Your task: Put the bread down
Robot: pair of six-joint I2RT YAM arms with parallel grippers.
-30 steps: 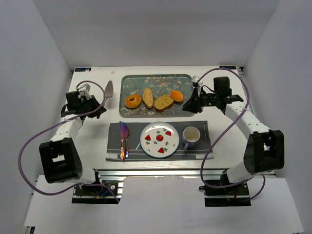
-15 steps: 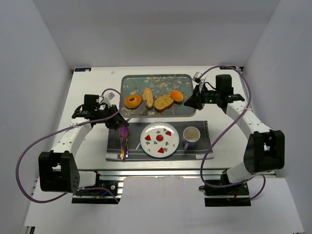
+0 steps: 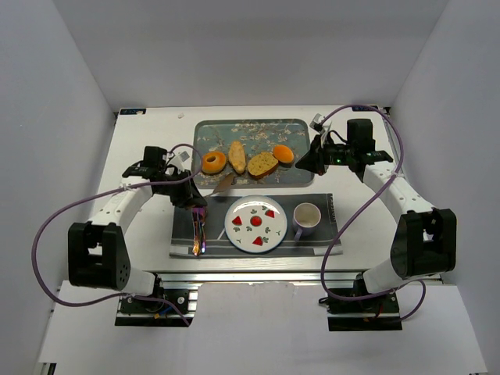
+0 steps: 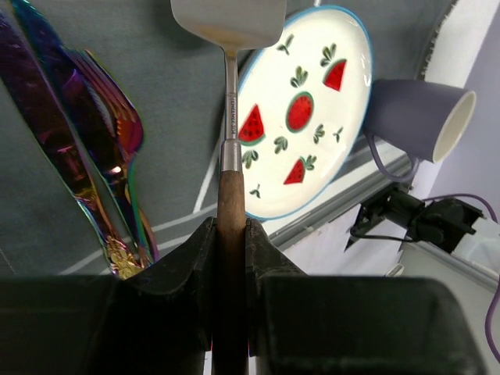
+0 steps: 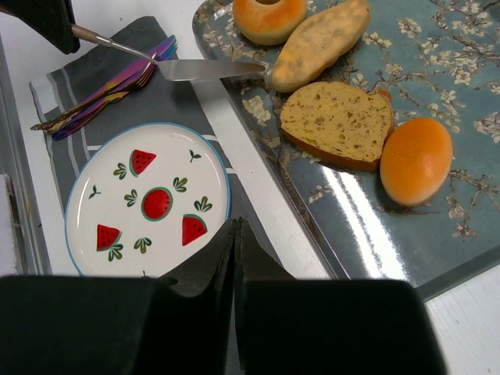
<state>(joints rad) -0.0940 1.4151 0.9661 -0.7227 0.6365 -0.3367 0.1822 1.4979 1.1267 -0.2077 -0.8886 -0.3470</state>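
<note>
The bread, a golden-brown ring-shaped bagel [image 3: 212,162], lies at the left end of the floral tray [image 3: 250,129]; it also shows at the top of the right wrist view [image 5: 269,16]. My left gripper [image 3: 197,200] [image 4: 231,234] is shut on the wooden handle of a spatula [image 4: 228,22]. The spatula's metal blade [image 3: 225,183] [image 5: 211,69] reaches the tray's front edge, just in front of and right of the bagel. My right gripper [image 3: 301,168] [image 5: 236,226] is shut and empty, above the tray's right front corner.
On the tray, right of the bagel, lie a pale loaf [image 3: 237,156], a toasted slice [image 3: 262,164] and a smooth orange bun [image 3: 283,154]. A grey placemat [image 3: 328,207] holds iridescent cutlery [image 3: 198,223], a watermelon-pattern plate [image 3: 256,223] and a purple mug [image 3: 306,219].
My left arm has swung right from the table's left side, carrying the spatula, whose blade now reaches the tray's front edge near the bagel. The right arm has hardly moved.
</note>
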